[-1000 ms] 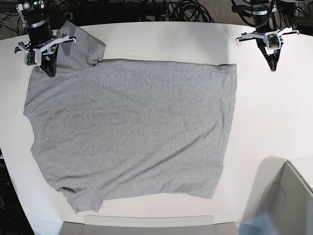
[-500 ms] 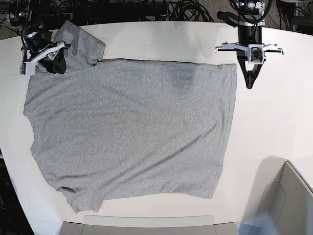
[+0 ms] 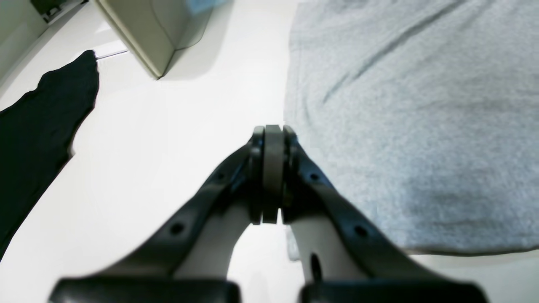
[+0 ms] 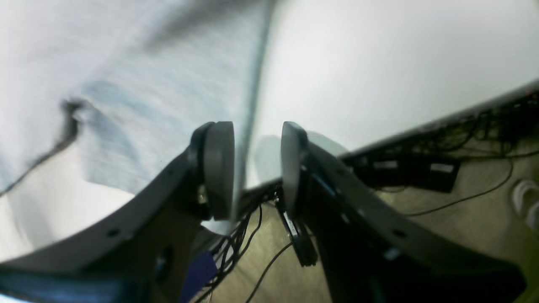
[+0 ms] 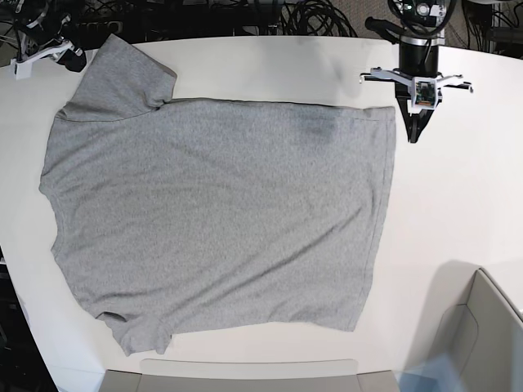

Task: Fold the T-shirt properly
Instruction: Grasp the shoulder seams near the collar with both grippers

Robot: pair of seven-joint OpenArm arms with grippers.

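Note:
The heather-grey T-shirt (image 5: 221,216) lies flat on the white table (image 5: 458,204), plain side up, with its collar end to the left and its hem to the right. My right gripper (image 5: 73,61) is at the far-left table corner, just off the upper sleeve (image 5: 122,77). In the blurred right wrist view it (image 4: 257,164) is open, with only the sleeve edge (image 4: 168,84) showing beyond the gap. My left gripper (image 5: 413,135) hangs just right of the hem's far corner. In the left wrist view it (image 3: 271,132) is shut on nothing, beside the hem (image 3: 400,126).
A beige bin (image 5: 482,335) stands at the near right corner and a flat beige lid or tray (image 5: 245,376) at the near edge. Cables (image 5: 310,20) run behind the table. A black cloth (image 3: 38,126) lies beyond the table edge in the left wrist view.
My right gripper opened and drew back to the far-left corner; the upper sleeve still lies spread flat. My left gripper came in beside the hem's far corner.

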